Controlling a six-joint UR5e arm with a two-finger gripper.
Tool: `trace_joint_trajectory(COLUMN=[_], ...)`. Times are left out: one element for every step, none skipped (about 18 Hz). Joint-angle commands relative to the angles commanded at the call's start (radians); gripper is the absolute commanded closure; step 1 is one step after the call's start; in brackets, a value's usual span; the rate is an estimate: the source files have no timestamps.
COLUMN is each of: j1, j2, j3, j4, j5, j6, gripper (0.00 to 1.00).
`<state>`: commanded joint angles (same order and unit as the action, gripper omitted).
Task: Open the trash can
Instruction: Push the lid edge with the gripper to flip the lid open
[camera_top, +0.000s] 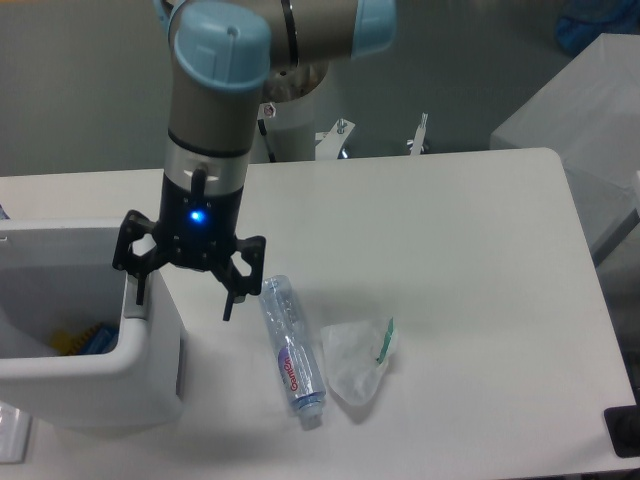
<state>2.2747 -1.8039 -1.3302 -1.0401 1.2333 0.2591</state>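
A trash can (90, 375) stands at the left edge of the tabletop (460, 260). The end effector (182, 292) hangs over its right rim. To the right lies a bottle (291, 350), and a crumpled bag (355, 360) sits just beside the bottle's right side.

white table (450, 230), grey floor (90, 90), perhaps a cabinet (590, 120) right.

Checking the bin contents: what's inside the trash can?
The trash can stands open. Inside, something yellow and something blue show at the bottom; the near wall hides the rest.
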Motion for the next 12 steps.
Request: trace_joint_trajectory(j1=[0.012,0.028,0.052,0.072,0.072,0.072,0.074,0.074,0.075,0.077,0.078,0.085], j2=[0.0,-0.002,-0.002,0.001,0.006,0.008,0.009,0.009,0.008,0.005,0.003,0.003], j3=[0.023,0.049,0.064,0.063,0.056,0.048,0.042,0.042,0.042,0.042,0.042,0.04], j4=[0.0,-0.002,-0.008,-0.009,-0.014,-0.023,-0.046,-0.066,-0.078,-0.086,-0.09,-0.09], j5=[0.0,0.003,0.024,0.072,0.125,0.179,0.228,0.26,0.282,0.297,0.31,0.316], j6=[0.014,0.043,0.076,0.113,0.171,0.239,0.302,0.352,0.389,0.416,0.434,0.439], gripper=[0.0,0.0,0.0,0.0,0.0,0.0,0.0,0.0,0.0,0.0,0.0,0.0])
